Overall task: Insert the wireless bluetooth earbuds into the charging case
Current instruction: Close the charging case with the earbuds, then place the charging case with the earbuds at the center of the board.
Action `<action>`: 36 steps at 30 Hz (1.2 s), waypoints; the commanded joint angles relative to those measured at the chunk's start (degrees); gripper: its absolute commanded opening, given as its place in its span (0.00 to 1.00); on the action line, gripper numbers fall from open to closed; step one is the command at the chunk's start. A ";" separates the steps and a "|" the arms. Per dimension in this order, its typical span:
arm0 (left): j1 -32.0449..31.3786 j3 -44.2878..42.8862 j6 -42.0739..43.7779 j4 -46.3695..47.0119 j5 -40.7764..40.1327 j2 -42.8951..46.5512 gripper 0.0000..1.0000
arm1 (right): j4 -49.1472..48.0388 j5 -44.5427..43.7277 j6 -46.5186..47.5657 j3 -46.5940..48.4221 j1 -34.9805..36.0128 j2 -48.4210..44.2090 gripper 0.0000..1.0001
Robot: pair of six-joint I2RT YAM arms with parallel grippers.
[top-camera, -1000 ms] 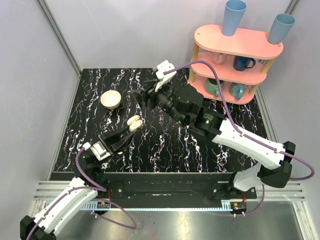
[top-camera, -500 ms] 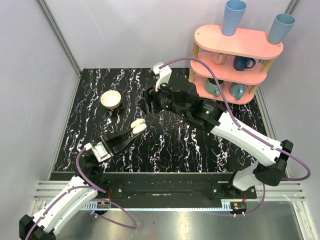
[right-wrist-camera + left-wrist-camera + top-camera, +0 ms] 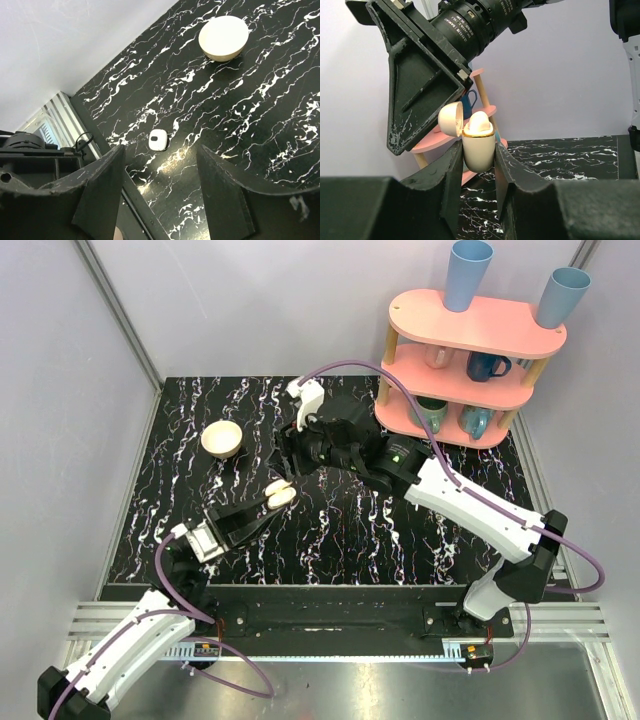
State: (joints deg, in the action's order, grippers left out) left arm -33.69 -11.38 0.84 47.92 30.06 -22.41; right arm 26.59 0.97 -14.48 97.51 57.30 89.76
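The left gripper [image 3: 478, 165] has its jaws clamped narrow on a cream egg-shaped charging case [image 3: 479, 145], held clear of the black marble-veined bench [image 3: 350, 530]. In the left wrist view the case's long axis runs 12 to 6, mouth at 12, with its hinged lid [image 3: 451, 119] swung open toward 10. A white rounded earbud [image 3: 479, 122] stands in the mouth, apparently seated or nearly so.

The right gripper [image 3: 160, 155] hangs just beyond the case at 12 o'clock in the top view, jaws part-open and empty. It is the nearer free arm. Ahead of its jaws a small white rounded-square piece [image 3: 158, 139] lies on the bench, too small to identify.
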 commanded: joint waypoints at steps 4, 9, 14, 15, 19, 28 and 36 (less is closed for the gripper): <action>-0.06 -2.77 0.30 4.20 -0.71 -2.11 0.00 | 2.41 2.98 -0.11 2.59 -0.34 -1.07 0.66; -0.14 -2.69 -0.14 5.43 -2.55 -3.60 0.00 | 3.38 2.63 -0.11 0.84 -0.34 -2.30 0.66; -0.06 -2.77 -0.67 6.75 -5.10 -5.18 0.00 | 3.30 -0.26 -0.02 -1.09 -0.34 -3.36 0.67; -0.14 -3.03 -2.49 6.14 -6.50 -5.53 0.00 | 2.95 -4.53 -0.11 -1.53 -0.34 -3.88 0.67; -0.15 -5.05 -6.37 0.08 -10.98 -7.38 0.00 | 2.59 -21.16 0.86 -3.38 -1.48 -5.90 0.83; 0.03 -7.24 -26.40 -10.91 -19.78 -17.12 0.00 | -5.23 -21.45 -4.68 -17.88 -12.20 -16.98 0.87; 0.03 -10.59 -36.78 -5.20 -14.94 -35.84 0.00 | -5.32 -18.55 -7.31 -26.14 -14.23 -22.16 0.88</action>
State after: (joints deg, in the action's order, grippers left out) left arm -33.69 -17.91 -28.10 38.09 14.70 -53.01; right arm 23.62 -18.81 -19.73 73.56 44.18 70.00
